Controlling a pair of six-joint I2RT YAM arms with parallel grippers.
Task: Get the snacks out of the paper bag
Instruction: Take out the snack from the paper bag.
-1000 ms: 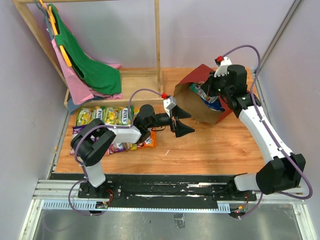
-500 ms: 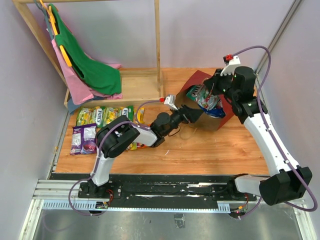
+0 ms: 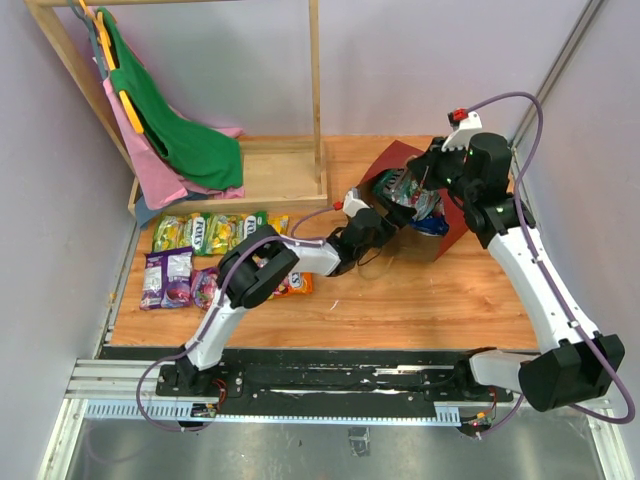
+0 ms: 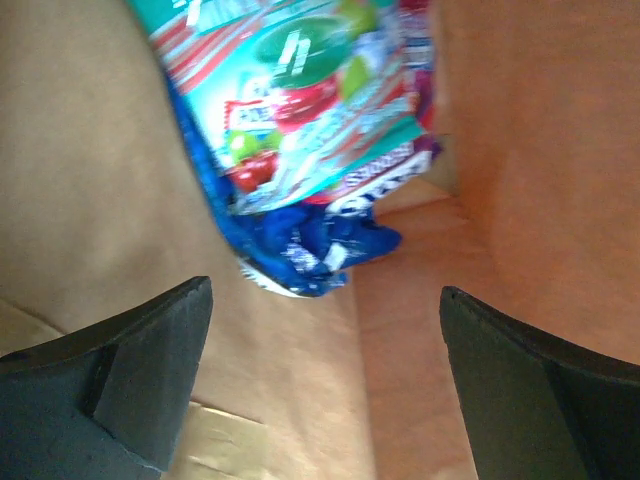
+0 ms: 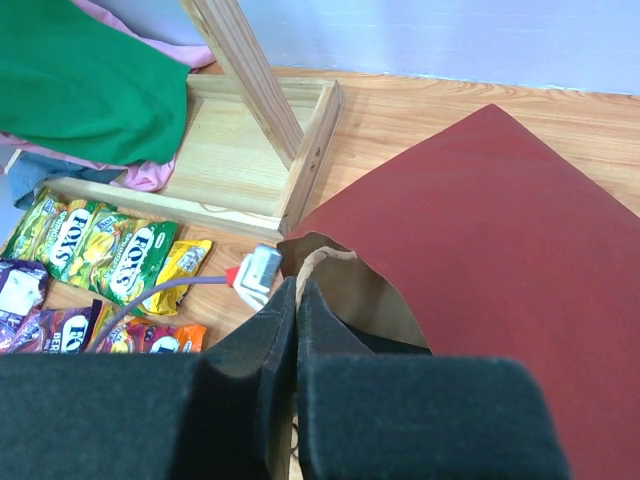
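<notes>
Left claw (image 4: 325,288) (open) has entered paper bag (image 3: 400,158) on wooden table (image 3: 430,290); right claw (image 5: 298,292) shut.

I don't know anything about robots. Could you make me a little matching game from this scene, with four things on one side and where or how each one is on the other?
Things:
1. left claw
2. right claw
3. green cloth
4. purple candy packets

Place or state:
A. hanging on the wooden rack
B. wide open, reaching into the paper bag
C. lying flat on the table
D. pinched shut

Pairs: 1-B, 2-D, 3-A, 4-C
</notes>
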